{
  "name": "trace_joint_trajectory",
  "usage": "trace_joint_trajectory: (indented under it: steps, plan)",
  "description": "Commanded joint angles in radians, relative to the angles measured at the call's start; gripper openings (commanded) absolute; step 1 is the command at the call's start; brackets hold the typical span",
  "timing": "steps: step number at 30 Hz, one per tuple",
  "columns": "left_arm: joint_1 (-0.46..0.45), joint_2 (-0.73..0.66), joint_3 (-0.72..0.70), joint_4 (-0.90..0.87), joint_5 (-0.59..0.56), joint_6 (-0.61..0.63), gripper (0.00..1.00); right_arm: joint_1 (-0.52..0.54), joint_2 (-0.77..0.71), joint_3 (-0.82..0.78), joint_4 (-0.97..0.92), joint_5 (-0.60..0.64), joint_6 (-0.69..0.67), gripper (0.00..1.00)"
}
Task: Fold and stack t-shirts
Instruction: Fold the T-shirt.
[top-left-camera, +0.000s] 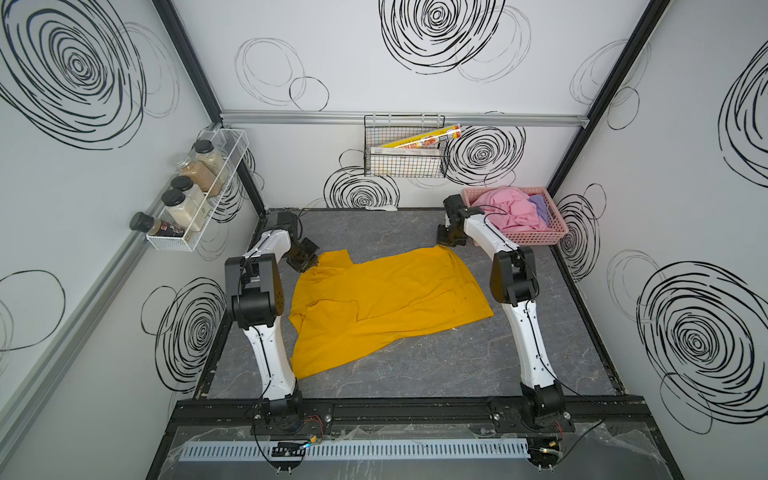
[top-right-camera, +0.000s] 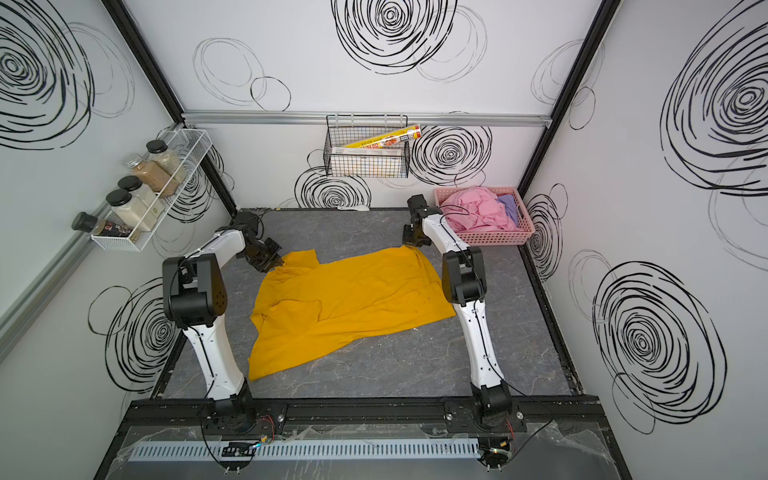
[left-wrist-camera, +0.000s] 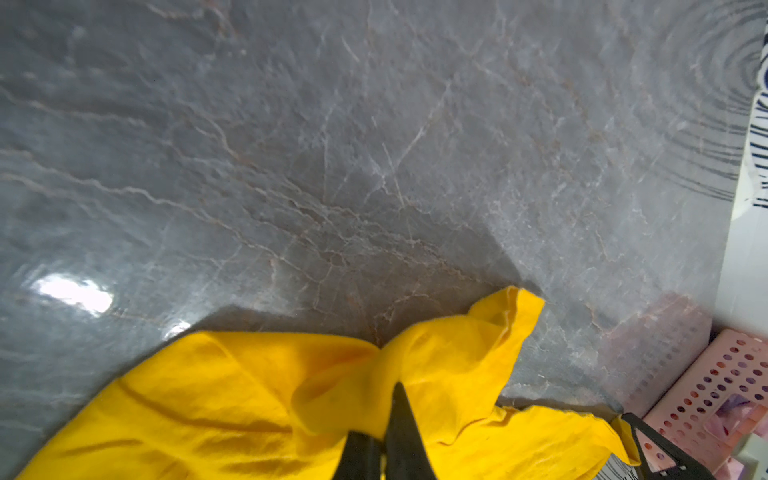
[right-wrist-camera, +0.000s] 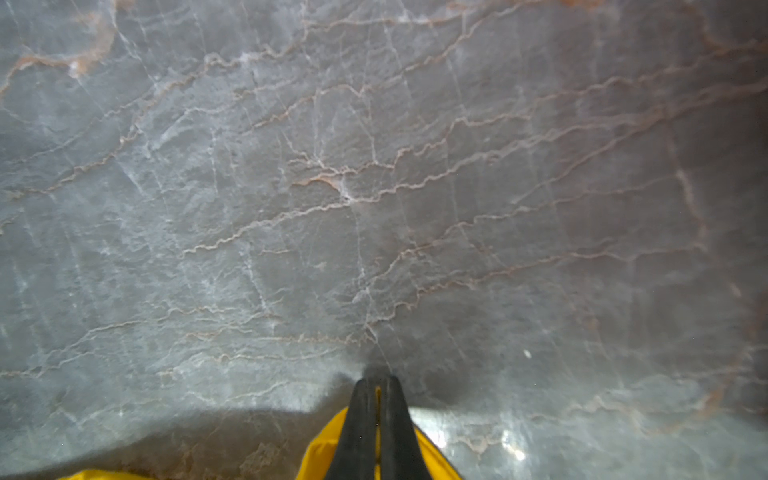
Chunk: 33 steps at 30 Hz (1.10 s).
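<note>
From my console: L arm is stretched toward the far-left of the table (top-left-camera: 415, 365), elbow bent high, wrist angled down and to the right, w/ the left gripper (top-left-camera: 312, 267) at the yellow t-shirt (top-left-camera: 386, 299)'s far-left corner. In the left wrist view the left gripper (left-wrist-camera: 386, 415) is clamped on a bunched fold of that fabric, black fingers (left-wrist-camera: 401, 415) pressed together. R arm reaches to the far-right, forearm sloping down, right gripper (top-left-camera: 445, 246) low at the shirt's far-right corner. In the right wrist view the right gripper (right-wrist-camera: 377, 388) is pinched tight w/ a thin sliver of yellow cloth between the tapered black tips, nearly touching the tabletop. The shirt lies spread across the table's middle btwn both arms, mostly flat, creased, w/ a loose flap folded over on its left side and one pointed corner toward the near-left. Cloth looks soft and matte; the table is glossy grey marble-look w/ pale veins and glare spots. Far-right corner: a pink perforated plastic basket (top-left-camera: 536, 239) holding a crumpled pink t-shirt (top-left-camera: 511, 212) and a lavender t-shirt (top-left-camera: 540, 208), just beside the R arm's wrist.
</note>
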Motion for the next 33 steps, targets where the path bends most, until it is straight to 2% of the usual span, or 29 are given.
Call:
trace_joint_trajectory:
  steps: [1, 6, 16, 29, 33]
  plan:
    - [-0.013, -0.014, 0.049, -0.014, -0.033, 0.028, 0.0, -0.029, -0.017, -0.076, -0.106, 0.072, 0.003, 0.0]
    - [-0.014, -0.061, 0.052, -0.041, -0.139, 0.059, 0.0, -0.073, -0.097, -0.14, -0.099, 0.102, 0.002, 0.0]
    - [-0.032, -0.129, 0.002, -0.015, -0.154, 0.087, 0.0, -0.107, -0.183, -0.182, -0.093, 0.098, -0.005, 0.0]
    - [-0.122, -0.341, -0.283, 0.039, -0.205, 0.118, 0.0, -0.107, -0.268, -0.243, -0.07, 0.038, -0.008, 0.0]
    - [-0.135, -0.388, -0.354, 0.06, -0.228, 0.124, 0.0, -0.1, -0.266, -0.217, -0.07, 0.013, -0.011, 0.0]
